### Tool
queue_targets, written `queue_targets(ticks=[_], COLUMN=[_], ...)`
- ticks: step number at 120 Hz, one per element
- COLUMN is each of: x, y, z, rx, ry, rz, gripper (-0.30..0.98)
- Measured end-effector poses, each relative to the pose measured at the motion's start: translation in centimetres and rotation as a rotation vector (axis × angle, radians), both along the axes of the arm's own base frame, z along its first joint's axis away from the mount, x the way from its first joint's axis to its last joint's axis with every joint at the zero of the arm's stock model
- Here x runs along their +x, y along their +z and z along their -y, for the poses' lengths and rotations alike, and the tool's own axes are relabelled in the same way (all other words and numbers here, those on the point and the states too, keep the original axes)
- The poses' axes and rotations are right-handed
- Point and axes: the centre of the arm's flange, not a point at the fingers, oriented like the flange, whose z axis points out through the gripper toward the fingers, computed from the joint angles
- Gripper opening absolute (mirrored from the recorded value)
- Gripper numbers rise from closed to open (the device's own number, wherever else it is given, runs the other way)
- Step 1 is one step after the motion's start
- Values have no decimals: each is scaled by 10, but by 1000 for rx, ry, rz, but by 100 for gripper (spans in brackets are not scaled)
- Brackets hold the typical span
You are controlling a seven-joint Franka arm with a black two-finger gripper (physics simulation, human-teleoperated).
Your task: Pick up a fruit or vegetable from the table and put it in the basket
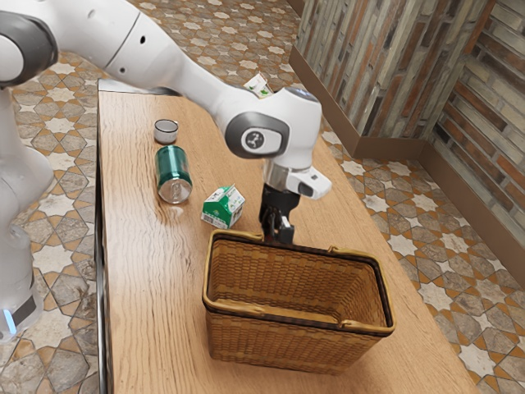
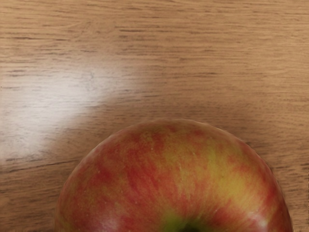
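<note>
Exterior view: gripper (image 1: 279,231) is pointing down beside the basket (image 1: 262,341), which is sitting at its 6 o'clock, probably keeping the carry short; carton (image 1: 222,207) is resting near 10 o'clock. Can't tell whether gripper is spreading, closing or clamping. Wrist view: apple (image 2: 169,179) is sitting close under it, stem hollow facing up, likely suiting a top grasp.

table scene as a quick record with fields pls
apple: red and yellow, right at the pincer
grasp: can't tell whether held
pincer position: low, beside the basket
basket: brown wicker, upright, handles folded down
can: green, on its side
carton: green and white, between can and basket
cup: small, grey, near the can
</note>
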Motion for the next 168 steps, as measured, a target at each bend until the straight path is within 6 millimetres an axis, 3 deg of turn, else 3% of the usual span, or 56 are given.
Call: queue_targets(ticks=[37,72,104,126,146,168], x=[-8,-7,4,9,14,20], y=[10,17,63,119,178,208], z=[-8,-28,-31,-33,-14,53], rx=[30,65,123,180,249,294], ry=[-5,14,6,7,-6,-79], rz=[-21,-26,4,31,68,97], gripper=[34,34,34,33,34,28])
